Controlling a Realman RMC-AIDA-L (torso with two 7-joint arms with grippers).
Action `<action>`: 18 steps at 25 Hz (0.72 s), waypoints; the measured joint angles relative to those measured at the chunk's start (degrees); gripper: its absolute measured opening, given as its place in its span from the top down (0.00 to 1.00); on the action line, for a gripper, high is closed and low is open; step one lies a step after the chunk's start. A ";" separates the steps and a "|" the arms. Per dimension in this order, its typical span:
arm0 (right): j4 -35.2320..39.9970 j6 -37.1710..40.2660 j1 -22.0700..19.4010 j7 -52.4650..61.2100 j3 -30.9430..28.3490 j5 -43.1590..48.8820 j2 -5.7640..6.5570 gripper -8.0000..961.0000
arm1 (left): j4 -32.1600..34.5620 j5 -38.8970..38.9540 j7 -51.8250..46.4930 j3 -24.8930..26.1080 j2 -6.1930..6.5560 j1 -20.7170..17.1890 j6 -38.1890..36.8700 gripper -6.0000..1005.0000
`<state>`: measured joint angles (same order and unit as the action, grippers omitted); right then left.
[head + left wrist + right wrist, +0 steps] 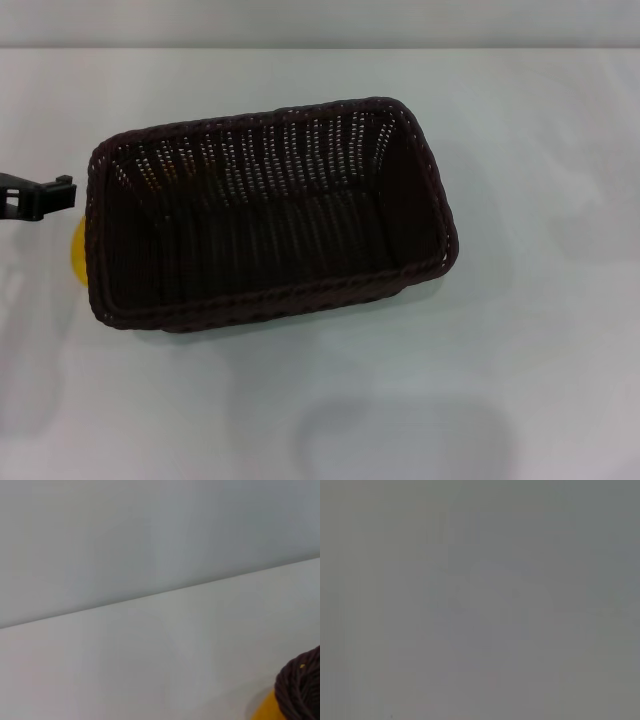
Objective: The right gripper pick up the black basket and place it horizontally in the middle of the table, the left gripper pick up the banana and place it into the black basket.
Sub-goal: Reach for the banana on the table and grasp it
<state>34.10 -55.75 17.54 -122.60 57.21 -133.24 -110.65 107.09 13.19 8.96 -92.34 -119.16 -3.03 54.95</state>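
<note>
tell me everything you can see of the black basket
The black basket is a large rectangular woven wicker-style tub, very dark brown-black, with a braided rim and openwork sloping sides that let light through the far wall. It sits upright and empty near the middle of the white table, long side running across, slightly skewed. The banana peeks out at its left end, mostly hidden behind the rim; contact cannot be told. The left pincer hangs just outside that end, apart from it.

Black basket (270,215) wall blocks banana (76,250); left side open.
</note>
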 joint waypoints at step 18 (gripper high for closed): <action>0.00 -0.16 0.17 -0.02 0.06 0.00 0.00 0.11 | -5.80 2.24 -0.48 -0.66 -0.10 0.86 -4.20 0.13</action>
<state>34.10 -55.90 17.70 -122.62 57.27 -133.24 -110.65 101.29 15.44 8.48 -93.00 -119.26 -2.18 50.74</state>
